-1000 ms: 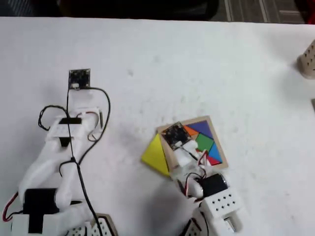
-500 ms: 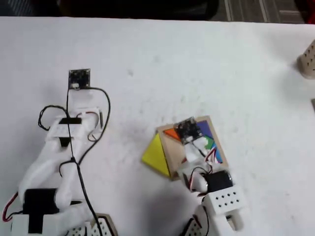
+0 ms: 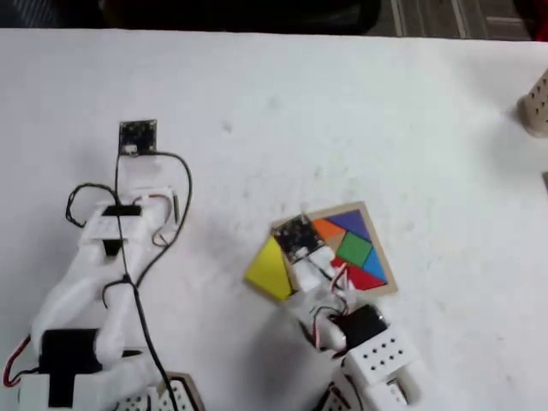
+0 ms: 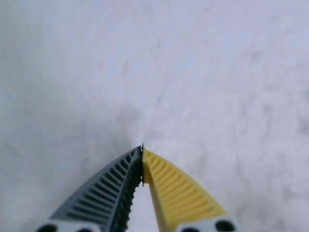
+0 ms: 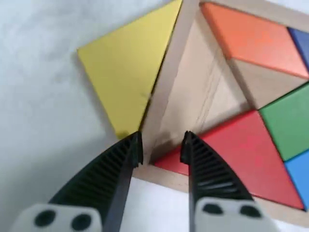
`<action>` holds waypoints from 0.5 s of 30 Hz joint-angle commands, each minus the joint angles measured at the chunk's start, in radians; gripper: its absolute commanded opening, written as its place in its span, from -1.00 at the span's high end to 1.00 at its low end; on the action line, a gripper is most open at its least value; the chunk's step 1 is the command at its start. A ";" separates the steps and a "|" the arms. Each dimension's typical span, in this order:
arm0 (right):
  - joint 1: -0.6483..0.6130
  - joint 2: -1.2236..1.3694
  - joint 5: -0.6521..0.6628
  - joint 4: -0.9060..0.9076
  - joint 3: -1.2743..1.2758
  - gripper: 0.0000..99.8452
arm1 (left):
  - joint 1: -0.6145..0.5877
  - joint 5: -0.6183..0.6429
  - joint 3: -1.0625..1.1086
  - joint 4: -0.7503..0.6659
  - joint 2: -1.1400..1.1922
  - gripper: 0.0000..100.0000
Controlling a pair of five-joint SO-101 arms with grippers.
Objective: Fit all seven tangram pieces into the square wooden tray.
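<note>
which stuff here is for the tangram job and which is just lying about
For the job: tray, yellow triangle outside it, orange, green, red, blue and purple pieces inside it, right gripper.
Lying about: beige holed block far off on the table, left gripper over bare table.

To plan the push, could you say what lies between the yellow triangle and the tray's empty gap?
The tray's wooden rim, as the right wrist view shows.

It looked like a robotics lab: 2 white arms (image 3: pixel 86 291) with exposed wiring (image 3: pixel 127 276) stood on a plain white table (image 3: pixel 342 103).
</note>
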 commanded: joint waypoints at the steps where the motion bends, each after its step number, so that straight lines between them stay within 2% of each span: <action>1: 0.030 -0.005 0.040 -0.050 0.023 0.73 | 0.004 0.003 -0.040 0.002 -0.015 0.96; 7: 0.018 -0.005 0.038 -0.054 0.021 0.73 | 0.004 0.003 -0.040 0.003 -0.015 0.96; 12: -0.116 -0.004 0.008 -0.048 0.005 0.73 | 0.004 0.003 -0.040 0.002 -0.015 0.96; 15: -0.101 -0.004 -0.008 -0.047 0.009 0.73 | 0.004 0.003 -0.040 0.002 -0.015 0.96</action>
